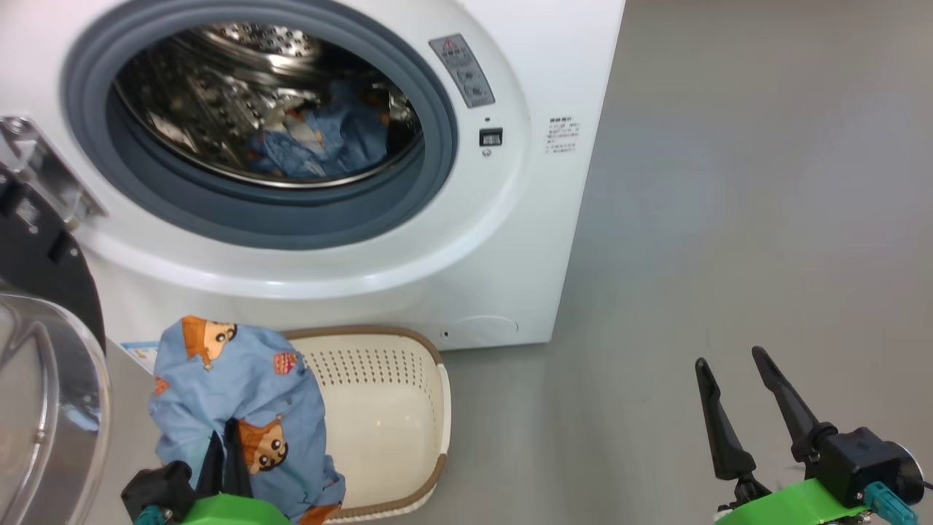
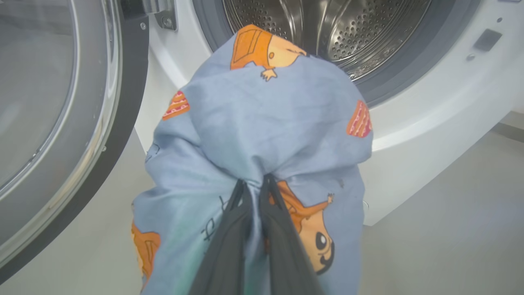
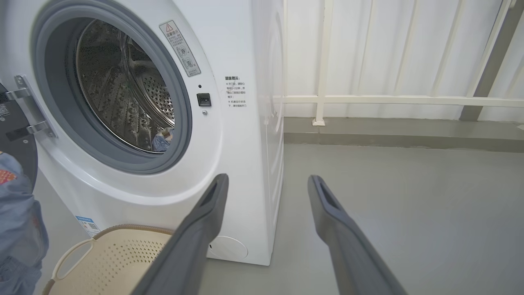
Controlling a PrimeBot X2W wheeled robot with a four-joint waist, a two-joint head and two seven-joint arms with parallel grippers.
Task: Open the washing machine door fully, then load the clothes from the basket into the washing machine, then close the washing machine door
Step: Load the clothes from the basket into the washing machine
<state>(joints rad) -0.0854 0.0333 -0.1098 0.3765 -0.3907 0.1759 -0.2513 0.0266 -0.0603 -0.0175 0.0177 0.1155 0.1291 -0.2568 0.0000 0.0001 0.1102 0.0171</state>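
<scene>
The washing machine (image 1: 510,240) stands with its door (image 1: 44,277) swung wide open to the left, the glass bowl facing out. A blue garment lies inside the steel drum (image 1: 219,80). My left gripper (image 1: 222,436) is shut on a bundle of the clothes (image 1: 233,379), blue with orange cartoon figures, lifted above the basket's left end. The wrist view shows the fingers (image 2: 229,229) pinching the clothes (image 2: 266,123) below the drum opening (image 2: 327,24). The cream basket (image 1: 437,364) sits on the floor against the machine's front. My right gripper (image 1: 729,357) is open and empty, off to the right.
Grey floor (image 1: 729,182) spreads right of the machine. A white railing and wall panels (image 3: 389,98) stand behind a low kerb. The open door (image 2: 61,123) lies close on the left of the held bundle. The basket (image 3: 110,262) interior looks bare.
</scene>
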